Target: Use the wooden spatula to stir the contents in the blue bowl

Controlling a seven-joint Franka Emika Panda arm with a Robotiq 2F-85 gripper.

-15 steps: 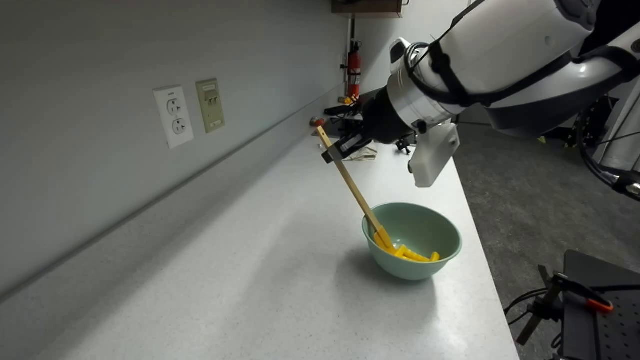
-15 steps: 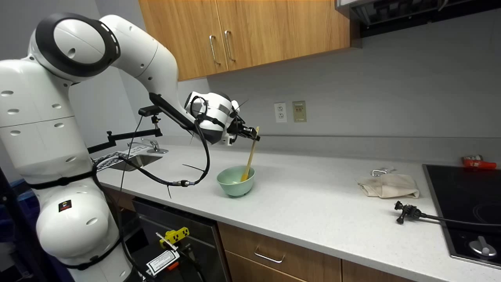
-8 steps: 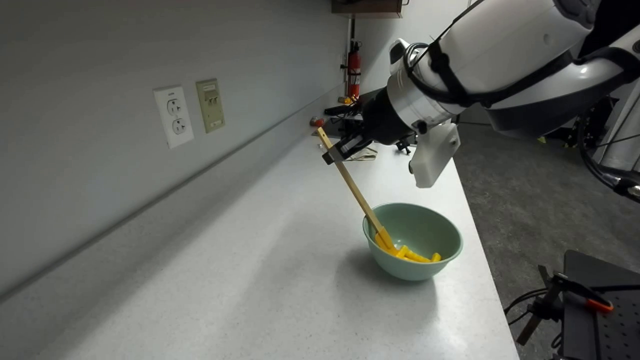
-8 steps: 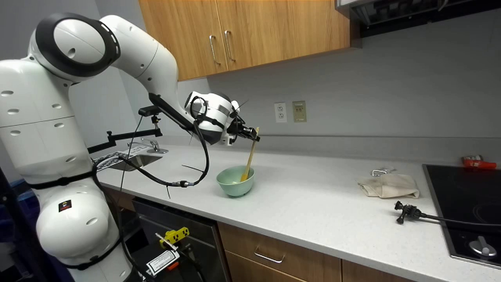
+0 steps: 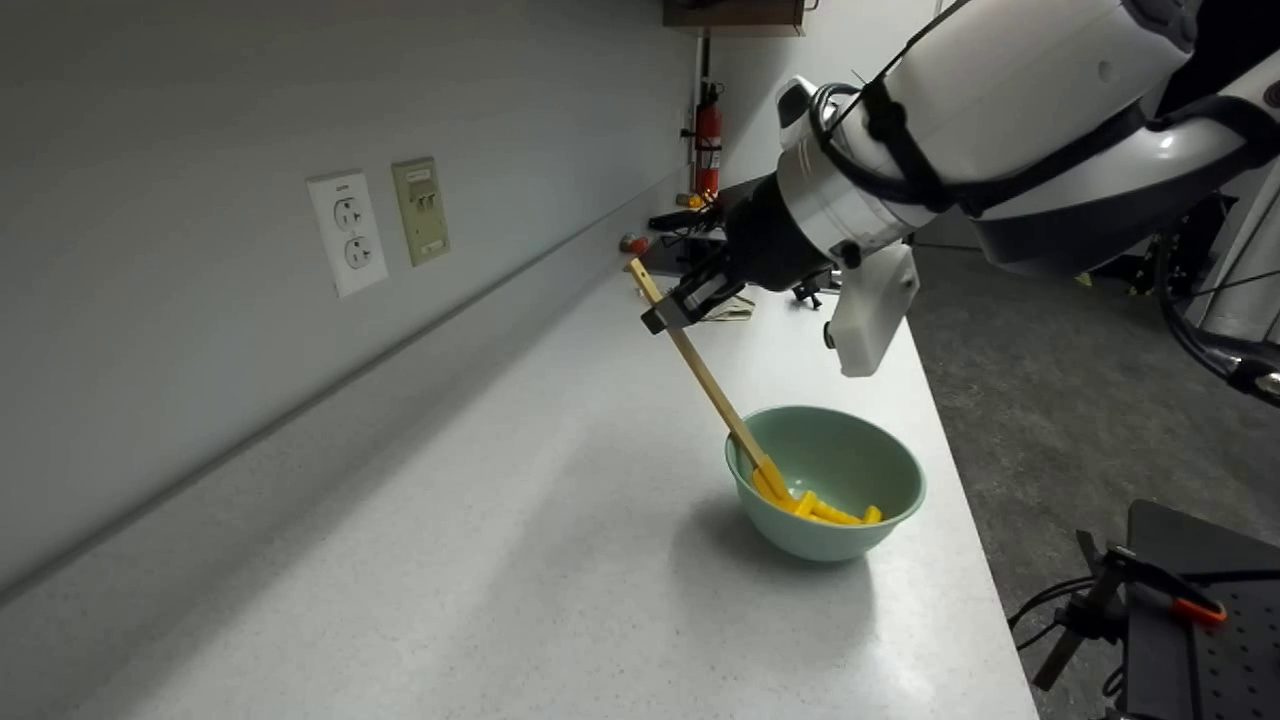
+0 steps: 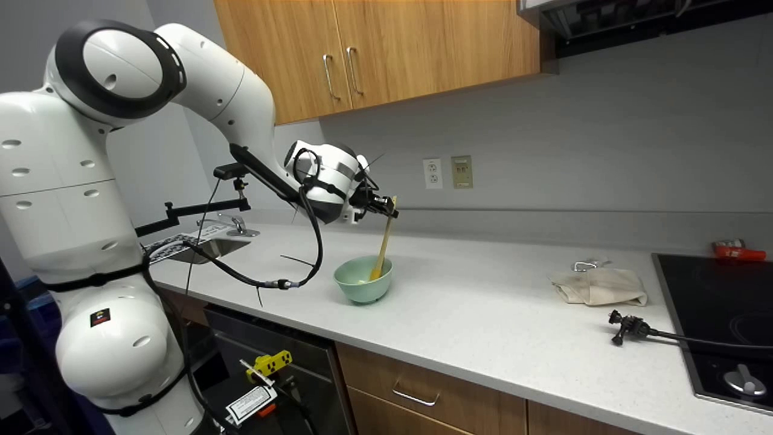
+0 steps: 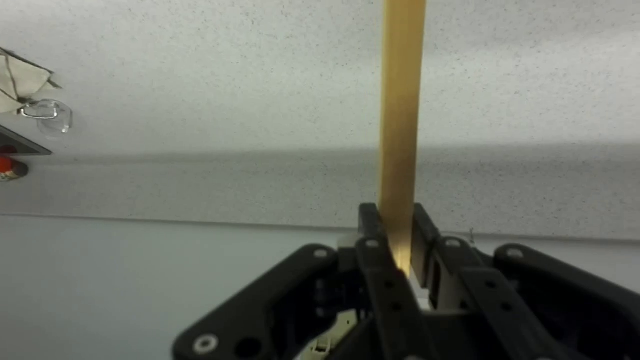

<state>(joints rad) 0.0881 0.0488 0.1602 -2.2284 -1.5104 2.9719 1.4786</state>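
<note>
Pinches the wooden spatula (image 5: 711, 385) near its top end between the jaws; holds its long axis aslant, pointing head-down inside the blue bowl (image 5: 820, 544) on the tabletop (image 5: 560, 570), among yellow contents (image 5: 832, 513).

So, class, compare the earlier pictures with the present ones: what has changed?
The fingers and the upper part of the wooden spatula have shifted slightly left in both exterior views. Nothing was taken hold of or let go. The spatula's lower end stays in the blue bowl with the yellow pieces; any shift of the bowl is too slight to call.
</note>
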